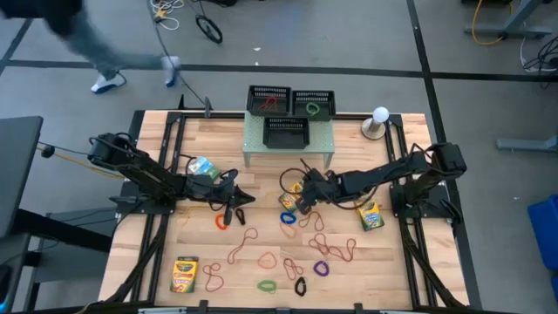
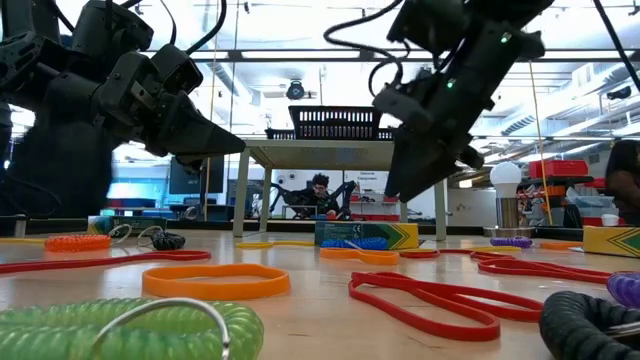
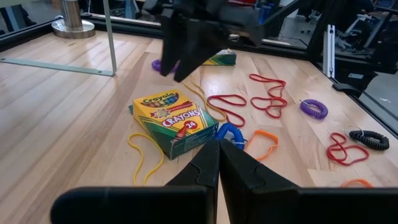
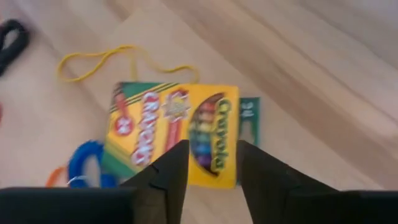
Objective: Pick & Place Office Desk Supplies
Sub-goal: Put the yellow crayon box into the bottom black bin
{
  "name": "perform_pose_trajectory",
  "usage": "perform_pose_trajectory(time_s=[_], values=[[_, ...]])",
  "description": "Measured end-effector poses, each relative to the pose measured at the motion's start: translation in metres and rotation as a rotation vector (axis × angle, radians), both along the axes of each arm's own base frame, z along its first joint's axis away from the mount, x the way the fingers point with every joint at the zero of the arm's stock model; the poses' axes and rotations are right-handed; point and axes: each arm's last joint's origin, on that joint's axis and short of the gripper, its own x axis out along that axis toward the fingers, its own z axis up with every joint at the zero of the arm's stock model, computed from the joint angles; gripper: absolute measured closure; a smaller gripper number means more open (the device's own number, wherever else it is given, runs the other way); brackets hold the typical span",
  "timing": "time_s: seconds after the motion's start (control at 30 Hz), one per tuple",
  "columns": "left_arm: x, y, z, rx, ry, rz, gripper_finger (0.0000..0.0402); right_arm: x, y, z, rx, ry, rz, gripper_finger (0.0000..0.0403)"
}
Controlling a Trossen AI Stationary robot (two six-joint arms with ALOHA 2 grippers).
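Coiled green band [image 2: 120, 328] lies foremost; right jaws spread above cardboard crayon box [image 4: 180, 134], left jaws together.

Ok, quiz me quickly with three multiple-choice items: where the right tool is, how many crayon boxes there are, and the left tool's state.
1. The right tool hangs over:
A. the middle crayon box
B. the front-left crayon box
C. the crayon box by the left arm

2. Crayon boxes in the high view:
A. two
B. four
C. six

3. The left tool is:
A. wide open
B. clamped on a crayon box
C. shut, holding nothing

Answers:
1 A: the right wrist view looks straight down on that box between open fingers.
2 B: there are boxes at and.
3 C: in the left wrist view its fingers meet with nothing between them.
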Motion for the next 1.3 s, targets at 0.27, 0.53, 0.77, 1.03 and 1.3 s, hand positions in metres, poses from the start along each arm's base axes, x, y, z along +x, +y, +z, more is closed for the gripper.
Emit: perform_pose_trajectory(time_s=[0.27,0.53,0.77,1.03,1.3], values=[[0.000,0.000,0.000,0.001,0.000,0.000,0.0387,0.003,-0.016,-0.017,0.047,0.003,-0.039,0.0226],[0.000,0.000,0.000,0.000,0.000,-0.001,0.0387,-0.006,-0.021,-0.035,0.105,-0.053,-0.076,0.0215],[0.000,0.000,0.000,-0.001,0.000,0.000,0.0387,-0.008,-0.020,-0.040,0.134,-0.099,-0.064,0.0247],[0.000,0.000,0.000,-0.007,0.000,-0.001,0.0387,-0.008,-0.017,-0.040,0.128,-0.091,-0.019,0.0338],[0.000,0.001,0.000,-0.073,-0.002,0.040,0.0387,-0.008,-0.008,-0.039,0.067,-0.070,0.051,0.0393]])
